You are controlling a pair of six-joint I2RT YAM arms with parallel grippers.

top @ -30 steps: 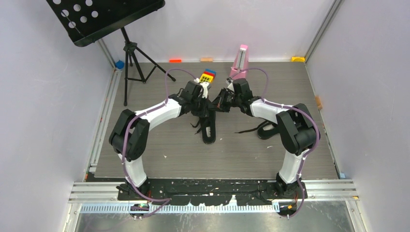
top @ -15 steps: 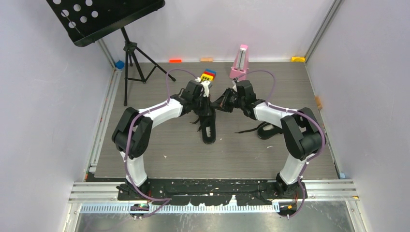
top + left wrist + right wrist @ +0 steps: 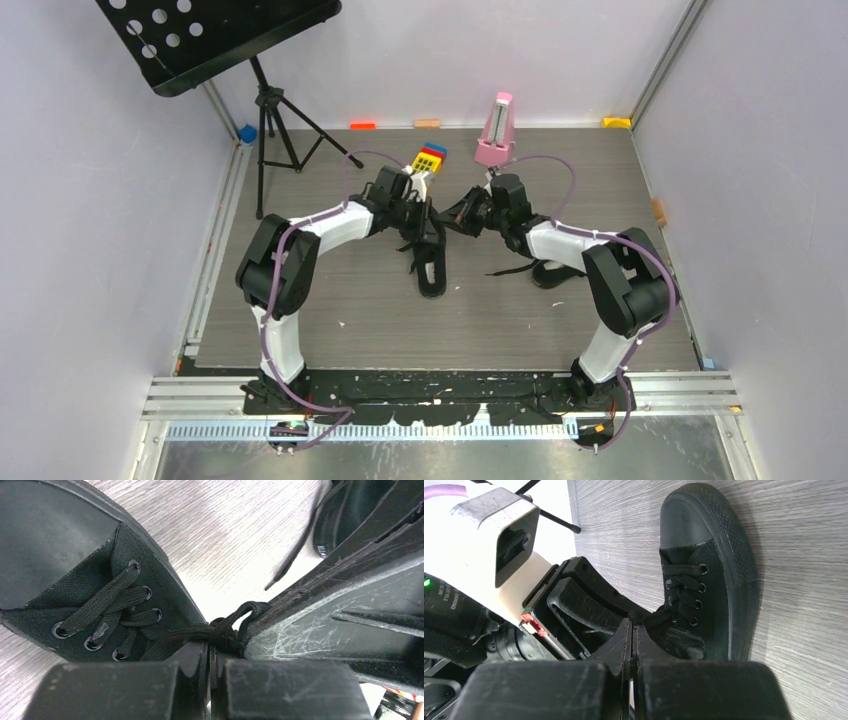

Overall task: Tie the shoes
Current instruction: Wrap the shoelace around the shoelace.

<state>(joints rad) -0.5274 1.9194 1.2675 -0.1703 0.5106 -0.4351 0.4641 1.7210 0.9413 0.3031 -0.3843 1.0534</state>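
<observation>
One black shoe [image 3: 432, 268] lies mid-table, toe toward the back wall; in the left wrist view its eyelets and crossed laces [image 3: 107, 612] fill the left side. Both grippers meet over its laces. My left gripper [image 3: 211, 649] is shut on a lace strand at a tight knot [image 3: 227, 630]. My right gripper [image 3: 632, 629] is shut on the lace beside the shoe's [image 3: 709, 580] tongue, nose to nose with the left gripper [image 3: 430, 224]. The second shoe [image 3: 553, 272] lies to the right, partly hidden by the right arm, its loose lace [image 3: 510, 270] trailing on the table.
A black music stand [image 3: 220, 40] on a tripod [image 3: 275, 125] occupies the back left. A pink metronome [image 3: 495, 130] and a coloured block toy [image 3: 430, 157] stand just behind the grippers. Small coloured blocks line the back wall.
Both wrists have drawn slightly apart, the left to the left and the right to the right. The shoe has stayed in place.
</observation>
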